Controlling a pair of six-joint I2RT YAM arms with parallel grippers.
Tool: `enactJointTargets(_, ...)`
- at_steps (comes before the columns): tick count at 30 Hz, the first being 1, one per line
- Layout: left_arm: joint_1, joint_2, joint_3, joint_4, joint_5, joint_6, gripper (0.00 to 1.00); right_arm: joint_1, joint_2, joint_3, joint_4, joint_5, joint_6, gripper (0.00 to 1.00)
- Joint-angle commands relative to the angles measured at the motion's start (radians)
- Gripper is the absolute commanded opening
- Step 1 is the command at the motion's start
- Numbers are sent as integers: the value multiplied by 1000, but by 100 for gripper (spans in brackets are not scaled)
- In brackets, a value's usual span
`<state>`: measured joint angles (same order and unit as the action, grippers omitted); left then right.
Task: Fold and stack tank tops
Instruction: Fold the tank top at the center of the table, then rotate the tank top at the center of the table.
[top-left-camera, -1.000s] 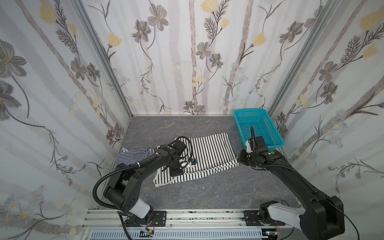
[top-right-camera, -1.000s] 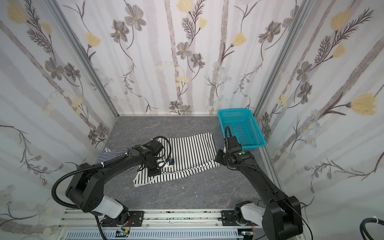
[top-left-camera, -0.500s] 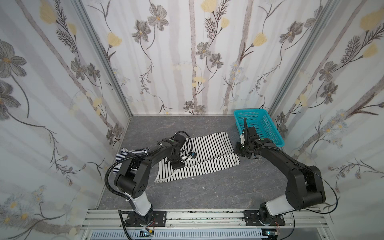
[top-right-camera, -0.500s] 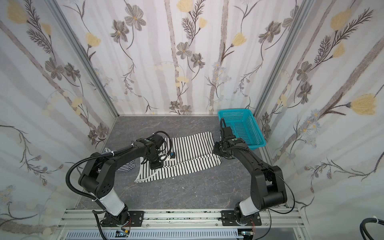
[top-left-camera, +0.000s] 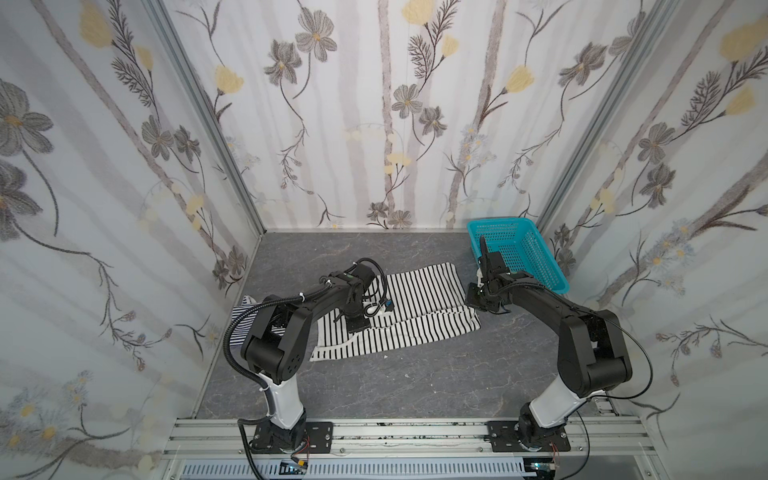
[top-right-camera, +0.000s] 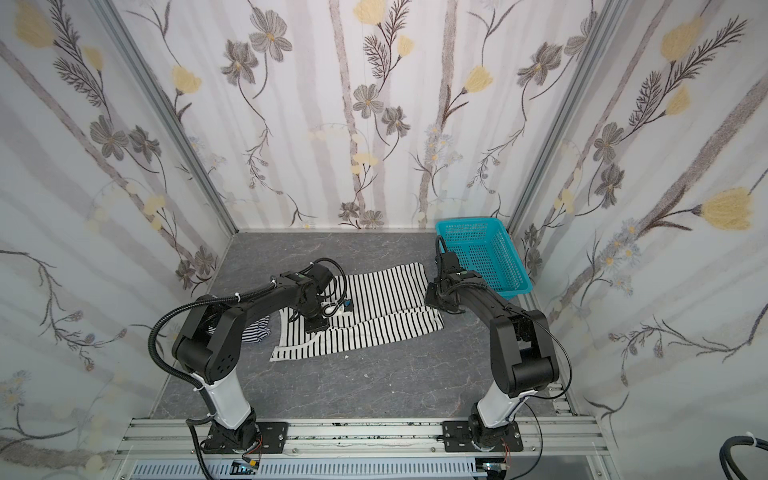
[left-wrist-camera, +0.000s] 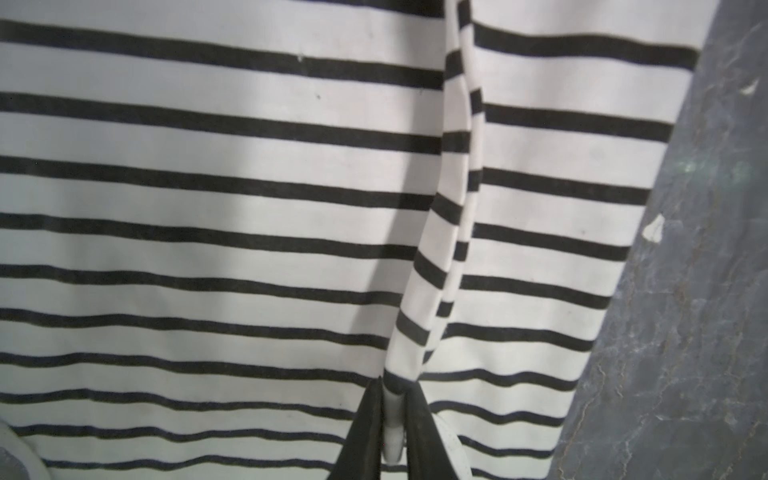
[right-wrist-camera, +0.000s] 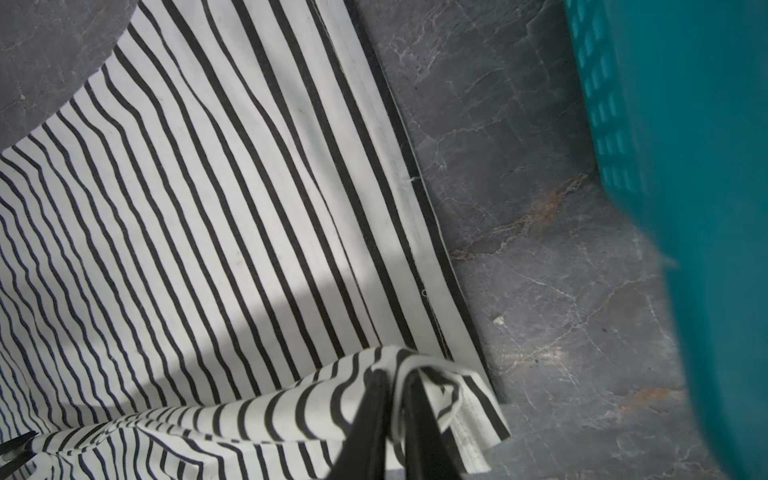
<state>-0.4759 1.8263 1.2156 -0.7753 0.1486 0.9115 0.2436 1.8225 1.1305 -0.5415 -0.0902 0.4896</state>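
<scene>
The larger tank top (top-left-camera: 419, 305) (top-right-camera: 384, 305), white with wide black stripes, lies partly folded over itself mid-table. My left gripper (top-left-camera: 357, 326) (top-right-camera: 316, 326) (left-wrist-camera: 392, 432) is down on its left part, shut on a raised fold of the cloth. My right gripper (top-left-camera: 473, 297) (top-right-camera: 432, 297) (right-wrist-camera: 397, 415) is at its right edge, shut on a turned-over hem corner. The fine navy-striped tank top (top-left-camera: 243, 316) (top-right-camera: 255, 330) lies bunched at the left, mostly hidden behind my left arm.
A teal perforated basket (top-left-camera: 503, 223) (top-right-camera: 469, 221) (right-wrist-camera: 685, 124) stands at the far right corner, close behind my right wrist. Grey marbled tabletop (top-left-camera: 415, 386) stretches in front of the garment. Flowered walls close in the back and both sides.
Both arms have drawn their elbows up and back. My right gripper has shifted a little toward the far left with the hem corner. The left gripper has stayed roughly in place on the cloth.
</scene>
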Motion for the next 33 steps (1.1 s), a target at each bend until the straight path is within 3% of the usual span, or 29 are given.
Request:
enactJointTargets(1,7,1,16,2,-27,-16,22,0,-6,26,25,22,-11,38)
enactJointTargets(5,34,-41,28,41,-77,-77,38,13,-80,15,18,33,-4,44)
enactJointTargets(7,42,-77,24,48,-83,-110,41,34,-111,-5,21,30,6,43)
enactJointTargets(13,39,-254,-143,45,-37,-111,38,123,-105,-81,61,30,37,37)
enactJointTargets(16,43,-311,-245,45,-69,-97,33,131,-74,-117,98,21,45,31)
enactJointTargets(21,57,-383,-361,47,-75,-84,27,131,-23,-149,131,27,45,29)
enactJointTargets(33,225,-362,-431,50,-71,-7,27,126,9,-147,127,59,43,29)
